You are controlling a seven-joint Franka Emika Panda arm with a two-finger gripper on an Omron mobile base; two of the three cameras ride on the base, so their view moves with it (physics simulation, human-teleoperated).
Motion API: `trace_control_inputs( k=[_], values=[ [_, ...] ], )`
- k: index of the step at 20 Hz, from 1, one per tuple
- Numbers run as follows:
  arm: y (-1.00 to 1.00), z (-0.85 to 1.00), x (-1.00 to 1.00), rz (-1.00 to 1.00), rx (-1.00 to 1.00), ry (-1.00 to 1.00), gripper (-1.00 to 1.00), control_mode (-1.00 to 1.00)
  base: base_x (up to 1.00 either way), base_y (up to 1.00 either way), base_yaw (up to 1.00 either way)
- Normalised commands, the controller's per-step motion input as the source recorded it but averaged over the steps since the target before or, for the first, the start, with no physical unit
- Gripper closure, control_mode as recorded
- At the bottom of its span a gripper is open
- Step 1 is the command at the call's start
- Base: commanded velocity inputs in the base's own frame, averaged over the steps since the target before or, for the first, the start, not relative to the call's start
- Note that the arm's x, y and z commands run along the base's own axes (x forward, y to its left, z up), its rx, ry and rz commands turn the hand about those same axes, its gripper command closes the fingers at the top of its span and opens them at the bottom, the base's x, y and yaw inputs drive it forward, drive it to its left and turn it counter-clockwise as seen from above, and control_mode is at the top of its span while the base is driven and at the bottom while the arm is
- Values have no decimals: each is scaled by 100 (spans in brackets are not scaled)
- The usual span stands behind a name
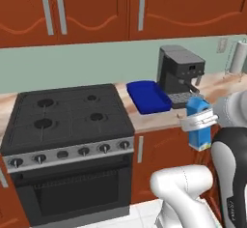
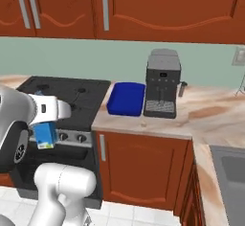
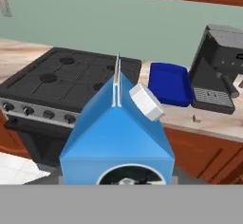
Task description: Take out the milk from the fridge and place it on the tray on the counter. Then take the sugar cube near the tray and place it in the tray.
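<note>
The milk carton (image 1: 198,123) is gripped in the pincer (image 1: 199,121), held off the bench (image 2: 210,110) edge, short of the blue tray (image 2: 126,98). The coffee machine (image 2: 161,89) beside the tray could be clipped, or the sugar cube (image 2: 144,123) knocked away.

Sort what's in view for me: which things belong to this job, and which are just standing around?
Job: milk, held in the hand; tray on the counter; sugar cube in front of the tray.

Bystanders: stove, coffee machine, paper towel roll, sink.
</note>
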Motion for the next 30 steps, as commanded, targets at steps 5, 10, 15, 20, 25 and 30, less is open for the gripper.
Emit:
trace_control_inputs(
  k=[5, 10, 15, 20, 25, 30],
  values=[
    [0, 0, 0, 0, 0, 0, 100, 100, 88, 75, -28],
    [0, 0, 0, 0, 0, 0, 100, 100, 52, 5, -24],
    [0, 0, 0, 0, 0, 0, 100, 100, 49, 0, -11],
    [0, 0, 0, 0, 0, 0, 100, 100, 36, -55, -16],
    [0, 0, 0, 0, 0, 0, 100, 100, 9, -27, -4],
    [0, 0, 0, 0, 0, 0, 100, 100, 47, 0, -8]
  ],
)
